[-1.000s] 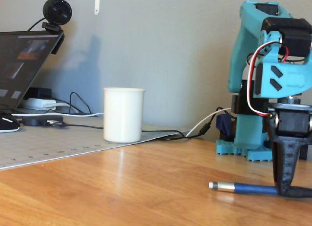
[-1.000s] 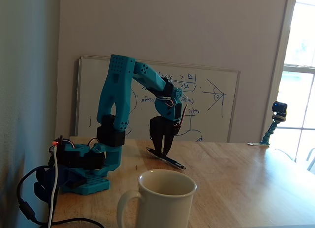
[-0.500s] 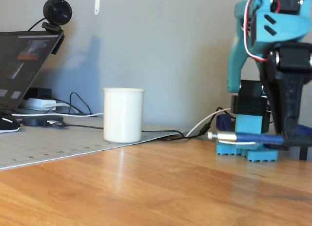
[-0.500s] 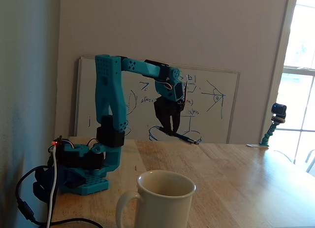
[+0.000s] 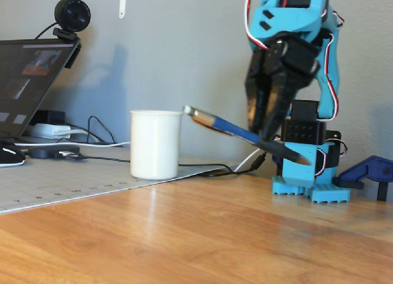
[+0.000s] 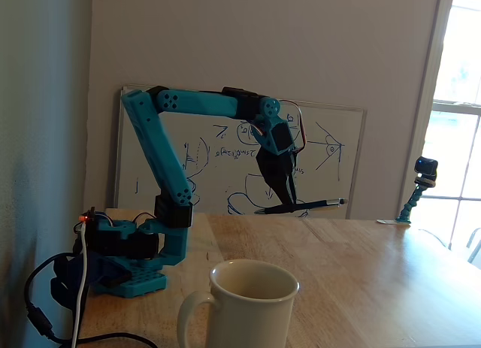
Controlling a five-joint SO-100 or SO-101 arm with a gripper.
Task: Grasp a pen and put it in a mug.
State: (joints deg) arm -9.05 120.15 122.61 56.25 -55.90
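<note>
My gripper (image 5: 263,135) has black fingers on a blue arm and is shut on a blue pen (image 5: 245,134). It holds the pen in the air, well above the wooden table. The pen's silver end points toward the rim of the white mug (image 5: 155,144), and its dark tip slopes down to the right. In the other fixed view the gripper (image 6: 289,203) holds the pen (image 6: 312,206) nearly level, well behind the mug (image 6: 252,303), which stands close to the camera with its handle to the left.
A laptop (image 5: 27,81) with a webcam (image 5: 70,17) stands at the left, with cables and a grey mat (image 5: 61,183) beneath. The arm's base (image 6: 128,254) is clamped to the table. A whiteboard (image 6: 331,160) leans on the wall. A small camera stand (image 6: 417,194) is at the right.
</note>
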